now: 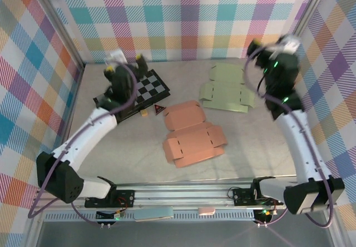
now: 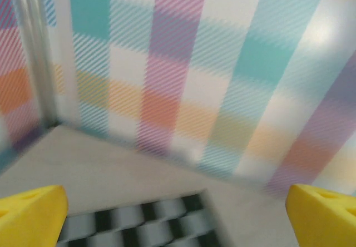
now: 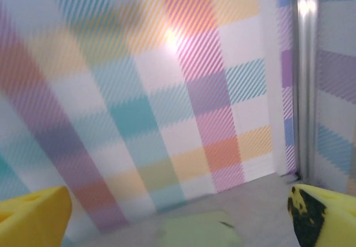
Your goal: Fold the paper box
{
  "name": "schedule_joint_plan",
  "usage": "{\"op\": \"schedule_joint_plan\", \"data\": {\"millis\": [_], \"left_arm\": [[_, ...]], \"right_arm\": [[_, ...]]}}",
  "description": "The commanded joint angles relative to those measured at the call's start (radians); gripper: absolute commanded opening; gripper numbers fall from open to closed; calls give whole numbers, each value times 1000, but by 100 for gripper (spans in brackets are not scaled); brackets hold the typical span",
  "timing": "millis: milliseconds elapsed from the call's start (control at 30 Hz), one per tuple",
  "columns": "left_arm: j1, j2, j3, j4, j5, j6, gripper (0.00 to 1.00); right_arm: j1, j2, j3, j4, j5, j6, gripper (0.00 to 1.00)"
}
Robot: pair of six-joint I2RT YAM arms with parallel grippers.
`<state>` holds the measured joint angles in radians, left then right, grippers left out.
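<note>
A salmon-orange flat paper box blank (image 1: 194, 144) lies unfolded near the middle of the grey table (image 1: 256, 147), turned slightly askew to the table's edges. Small slits and cut flaps show along its rim. A second salmon-orange sheet (image 1: 186, 115) lies just beyond it, touching or overlapping its far edge; whether the two are one piece cannot be told. A pale green flat paper box blank (image 1: 225, 88) lies farther back and to the right, close to the far orange sheet. It is also unfolded and flat, with flaps jutting from its edges. In the right wrist view it looks blurred.
</note>
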<state>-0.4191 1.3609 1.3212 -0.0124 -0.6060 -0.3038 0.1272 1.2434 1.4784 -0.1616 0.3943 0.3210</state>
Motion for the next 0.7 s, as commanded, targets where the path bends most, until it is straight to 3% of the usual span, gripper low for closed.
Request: {"op": "schedule_joint_plan", "data": {"millis": [0,33,100,200,333,433,533,667], "left_arm": [[107,47,121,-400,423,-387,89],[94,61,138,-421,479,-438,85],[46,86,153,-486,579,-497,78],[-63,101,65,-597,681,-546,66],[-172,75,-185,-534,766,-628,47],[-179,72,-283,-482,780,-636,46],[-174,121,-289,-511,793,-551,46],[-175,193,-251,-584,819,-401,47]], "right_arm": [[-83,82,231,-597,-123,314,95],[-79,93,250,-623,-203,309,83],[-36,97,242,-731,-237,376,79],[19,54,57,-823,-378,423,64],[151,-52,-287,-807,-522,479,62],[199,-98,-475,-685,-692,556,65],[200,-99,-639,-552,-815,657,65],[199,-85,-717,-491,-841,665,66]]}}
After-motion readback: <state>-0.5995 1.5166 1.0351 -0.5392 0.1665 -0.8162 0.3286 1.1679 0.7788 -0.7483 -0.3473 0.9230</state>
